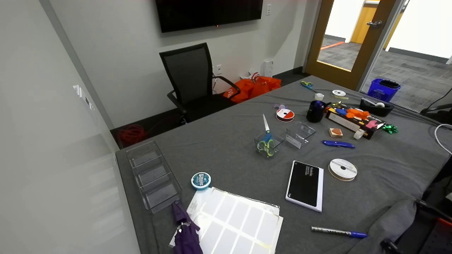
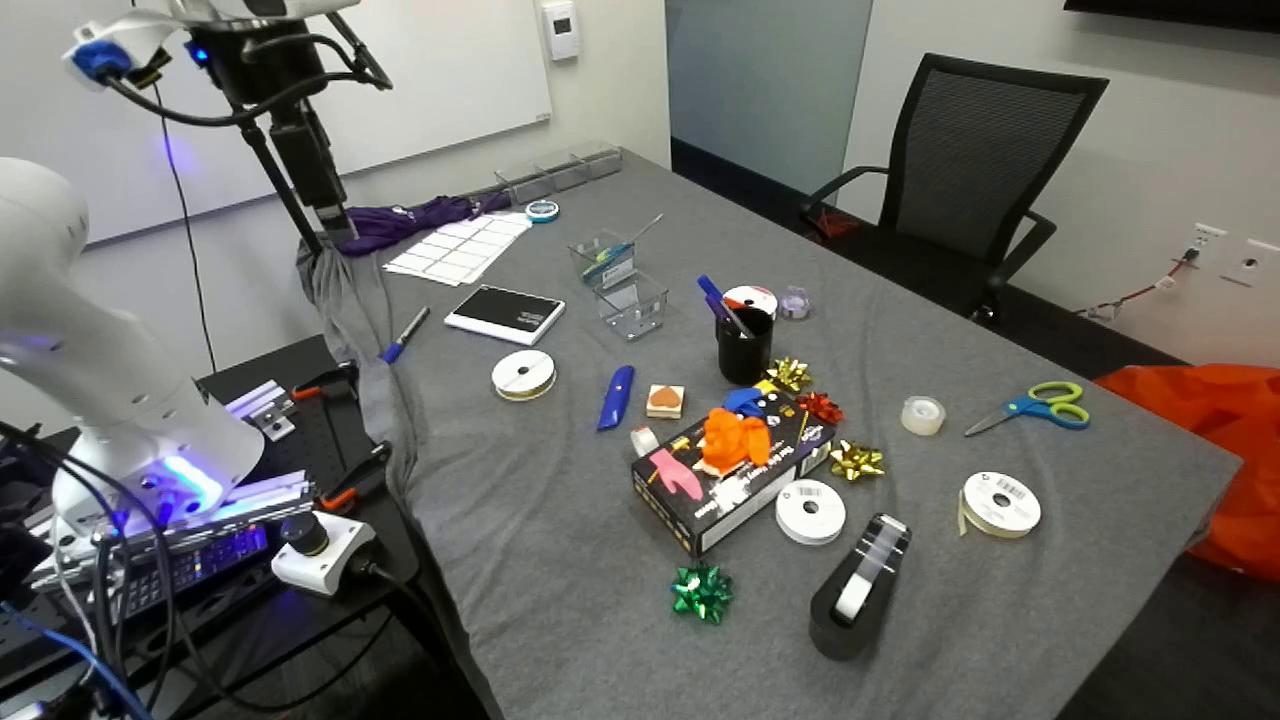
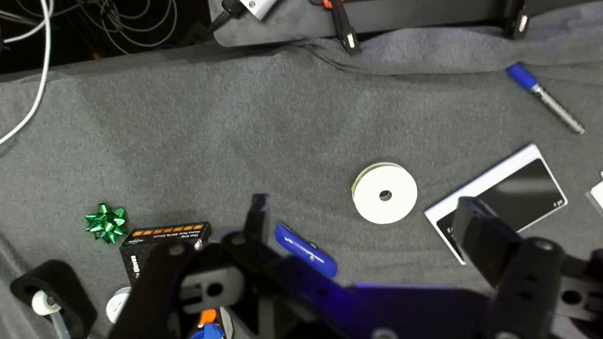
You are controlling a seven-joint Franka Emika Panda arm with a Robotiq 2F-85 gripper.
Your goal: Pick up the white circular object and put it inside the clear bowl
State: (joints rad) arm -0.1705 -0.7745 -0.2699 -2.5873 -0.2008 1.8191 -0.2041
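Holds the claw [image 3: 365,212] high over the counter [image 2: 560,560], released, with both fingers [image 3: 483,233] spread wide and nothing caught in the gap, presumably for an unblocked look down and room for straddling a round edge later. Has the white spool [image 3: 377,202] well below, framed between the fingertips in the wrist view. Lies flat on the counter, touching no neighbour, so probably safe from rolling and easy to reach from above; sits near the flat black-topped box [image 1: 305,185], though, likely calling for care on that side. In an exterior view, places the clear bowl [image 1: 294,140] farther out than the spool from the claw's side of the counter, seemingly open upward, as if set for receiving. Looks, in the spool's case, round and plain white, with a small dark hole in the middle and a thin tan band at one edge.
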